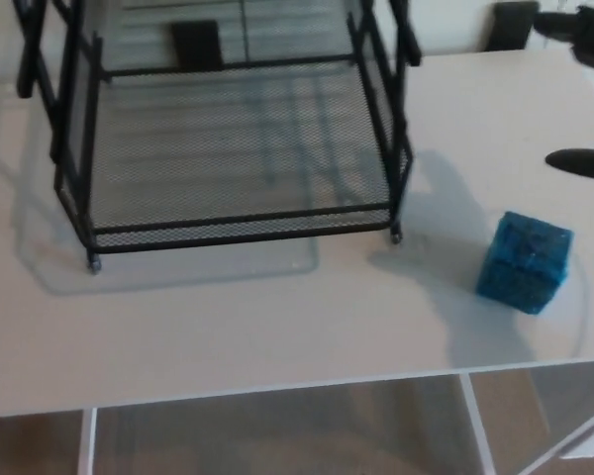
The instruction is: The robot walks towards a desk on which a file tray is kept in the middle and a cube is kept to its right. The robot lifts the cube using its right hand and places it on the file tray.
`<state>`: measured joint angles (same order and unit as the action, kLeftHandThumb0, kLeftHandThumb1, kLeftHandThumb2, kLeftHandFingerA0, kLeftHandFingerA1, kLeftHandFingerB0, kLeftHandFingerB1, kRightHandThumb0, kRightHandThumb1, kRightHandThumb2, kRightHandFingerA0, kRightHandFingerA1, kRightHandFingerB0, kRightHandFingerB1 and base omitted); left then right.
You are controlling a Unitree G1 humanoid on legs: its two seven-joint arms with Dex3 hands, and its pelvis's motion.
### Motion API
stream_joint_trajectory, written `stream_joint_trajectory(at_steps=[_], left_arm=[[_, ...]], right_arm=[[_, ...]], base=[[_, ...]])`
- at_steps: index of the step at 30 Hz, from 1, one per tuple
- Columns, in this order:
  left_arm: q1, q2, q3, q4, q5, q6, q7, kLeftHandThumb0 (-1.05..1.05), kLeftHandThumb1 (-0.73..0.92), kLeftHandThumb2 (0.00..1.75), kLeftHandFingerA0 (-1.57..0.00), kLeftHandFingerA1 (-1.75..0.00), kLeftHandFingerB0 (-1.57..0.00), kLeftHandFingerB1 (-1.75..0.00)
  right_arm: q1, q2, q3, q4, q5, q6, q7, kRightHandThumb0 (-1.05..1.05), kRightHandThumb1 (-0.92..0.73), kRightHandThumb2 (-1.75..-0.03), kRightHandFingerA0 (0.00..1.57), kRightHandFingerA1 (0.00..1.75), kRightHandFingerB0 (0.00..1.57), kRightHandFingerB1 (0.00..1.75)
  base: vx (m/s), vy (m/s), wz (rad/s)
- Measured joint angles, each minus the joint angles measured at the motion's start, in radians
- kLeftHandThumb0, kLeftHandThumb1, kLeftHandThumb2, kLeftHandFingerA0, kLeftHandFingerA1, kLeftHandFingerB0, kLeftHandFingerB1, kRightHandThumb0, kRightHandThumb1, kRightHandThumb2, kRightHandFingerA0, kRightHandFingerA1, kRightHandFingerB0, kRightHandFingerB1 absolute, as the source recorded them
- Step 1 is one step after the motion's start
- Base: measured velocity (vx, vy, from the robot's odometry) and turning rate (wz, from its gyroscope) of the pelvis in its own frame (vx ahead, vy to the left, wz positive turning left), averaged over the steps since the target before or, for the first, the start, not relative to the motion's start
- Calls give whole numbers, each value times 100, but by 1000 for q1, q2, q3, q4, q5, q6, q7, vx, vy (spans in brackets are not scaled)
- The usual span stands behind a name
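- Desk point(277, 327): pale top whose front edge runs nearest the viewer; it bears both task objects. Its smooth surface would likely let a nudged object slide rather than hold its place.
- File tray point(243, 230): black wire-mesh rack standing in the middle, its lowest shelf bare. Posts point(392, 198) on its right side and a frame above narrow the way in. A carried load or a forearm can strike them, and a rack this light would probably shift or tip.
- Cube point(525, 262): blue, resting on the desk to the right of the file tray, apart from it and untouched. It sits turned, one corner toward the viewer, so thick fingers may meet edges instead of flat faces and twist it loose. A push from behind could send it toward the nearby front edge.
- Right hand point(584, 38): only dark parts show at the right margin, beyond the cube and clear of it; they stand spread, grasping nothing. Most of the hand is out of frame, so its alignment with the cube cannot be judged. A misaimed descent is the main hazard.
- Left hand: not in view.
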<state>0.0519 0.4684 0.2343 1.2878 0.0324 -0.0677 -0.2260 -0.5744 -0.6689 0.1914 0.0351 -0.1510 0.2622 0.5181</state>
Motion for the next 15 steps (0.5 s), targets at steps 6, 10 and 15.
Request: stream_joint_trajectory(at_steps=[6, 10, 15], left_arm=[[4, 0, -6, 10, 0, 0, 3, -104, 54, 139, -69, -108, -40, -95], [10, -4, -6, 13, -2, 0, 3, -105, 54, 140, -69, -108, -43, -96], [3, -14, -8, 15, -2, 0, 3, -96, 55, 149, -67, -104, 0, -73]], right_arm=[[0, 15, 45, 15, -33, 17, 6, -74, -45, -88, 2, 26, 2, 17], [0, 14, 61, 37, -54, 20, 11, -72, -44, -86, 3, 30, 4, 19], [0, 5, 61, 47, -75, 21, 19, -72, -44, -86, 3, 32, 6, 19]], base=[[0, 10, 5], [-2, 6, -2], [0, 0, 0]])
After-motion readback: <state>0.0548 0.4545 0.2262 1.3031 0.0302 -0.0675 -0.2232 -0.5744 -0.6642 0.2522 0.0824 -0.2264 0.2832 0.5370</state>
